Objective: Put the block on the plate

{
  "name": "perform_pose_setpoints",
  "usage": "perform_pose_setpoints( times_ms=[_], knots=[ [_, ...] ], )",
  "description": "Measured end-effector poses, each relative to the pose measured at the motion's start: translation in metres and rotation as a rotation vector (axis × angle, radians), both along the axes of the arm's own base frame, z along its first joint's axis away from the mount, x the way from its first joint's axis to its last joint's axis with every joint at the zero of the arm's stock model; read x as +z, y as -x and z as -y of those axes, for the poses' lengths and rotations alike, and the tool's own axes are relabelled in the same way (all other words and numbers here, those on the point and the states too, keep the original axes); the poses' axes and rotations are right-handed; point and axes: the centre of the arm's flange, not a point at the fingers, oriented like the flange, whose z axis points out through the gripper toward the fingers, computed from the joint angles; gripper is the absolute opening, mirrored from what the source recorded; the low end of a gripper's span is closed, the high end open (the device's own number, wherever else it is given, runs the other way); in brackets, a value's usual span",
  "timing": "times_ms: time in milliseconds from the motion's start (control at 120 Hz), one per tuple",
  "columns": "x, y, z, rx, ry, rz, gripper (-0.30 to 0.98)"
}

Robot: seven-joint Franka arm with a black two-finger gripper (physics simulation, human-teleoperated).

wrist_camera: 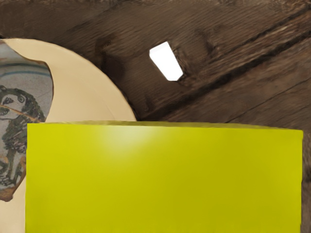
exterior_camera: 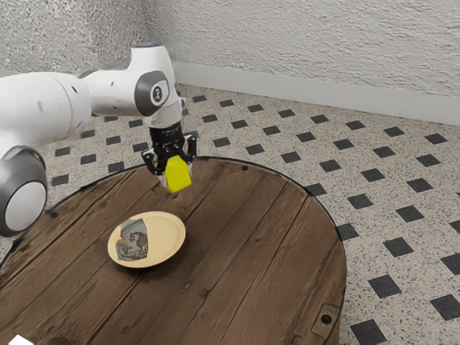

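Observation:
In the exterior view my gripper (exterior_camera: pixel 177 169) hangs above the round wooden table's far part, shut on the yellow block (exterior_camera: pixel 179 178). The block is off the tabletop, a finger on either side of it. The cream plate (exterior_camera: pixel 169 241) lies on the table, nearer the exterior view's camera than the gripper and a little toward that view's left. Large and close under my hand, the yellow block (wrist_camera: pixel 165 177) covers part of the plate (wrist_camera: pixel 80 92) in the wrist view; the block is not on the plate.
A grey patterned piece (exterior_camera: pixel 133 242) lies on the plate, also seen in the wrist view as a dark-figured piece (wrist_camera: pixel 29 87). A small white object (wrist_camera: pixel 166 62) lies on the wooden table (exterior_camera: pixel 244 266), nearer the exterior view's camera than the plate. The table's rounded edge runs behind the gripper.

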Motion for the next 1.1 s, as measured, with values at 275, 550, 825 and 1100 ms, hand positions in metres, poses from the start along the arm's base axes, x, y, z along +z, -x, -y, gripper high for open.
perform_pose_setpoints(
  times_ms=[275, 550, 825, 1100],
  knots=[
    [-0.030, 0.055, -0.047, 0.078, 0.025, -0.062, 0.38],
    [-0.068, 0.097, -0.062, 0.115, 0.053, -0.095, 0.38],
    [-0.100, 0.110, -0.052, 0.121, 0.069, -0.097, 0.38],
    [-0.103, 0.108, -0.047, 0.120, 0.079, -0.069, 0.53]
  ],
)
